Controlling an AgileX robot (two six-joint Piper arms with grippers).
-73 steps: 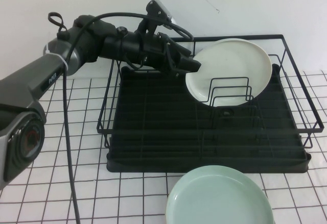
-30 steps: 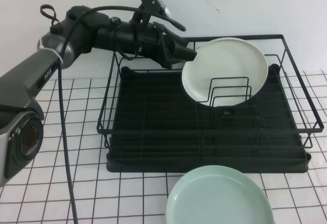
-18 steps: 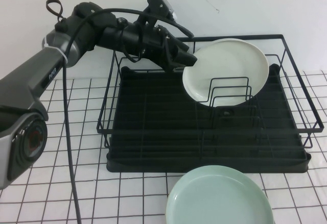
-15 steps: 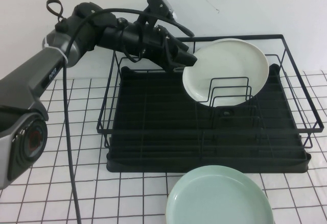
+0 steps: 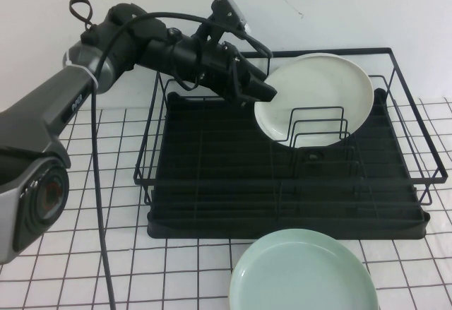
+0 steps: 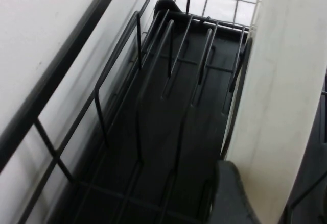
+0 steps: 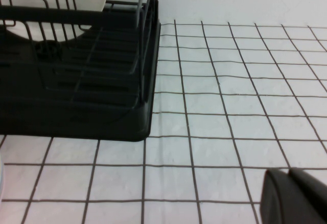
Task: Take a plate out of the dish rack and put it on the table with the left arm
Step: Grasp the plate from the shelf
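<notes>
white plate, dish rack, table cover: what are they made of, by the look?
White plate, left gripper at its rim: probably glazed ceramic, maybe melamine; glossy, opaque, soft highlights.
Dish rack: thin bent rods, likely black-coated metal wire; drip tray looks like moulded matte plastic.
Table cover: seems white cloth with a printed black grid; faint ripple beside the rack in the right wrist view. Right gripper hangs low over it.

High view looks down over the dish rack; both wrist views sit close beside it
</notes>
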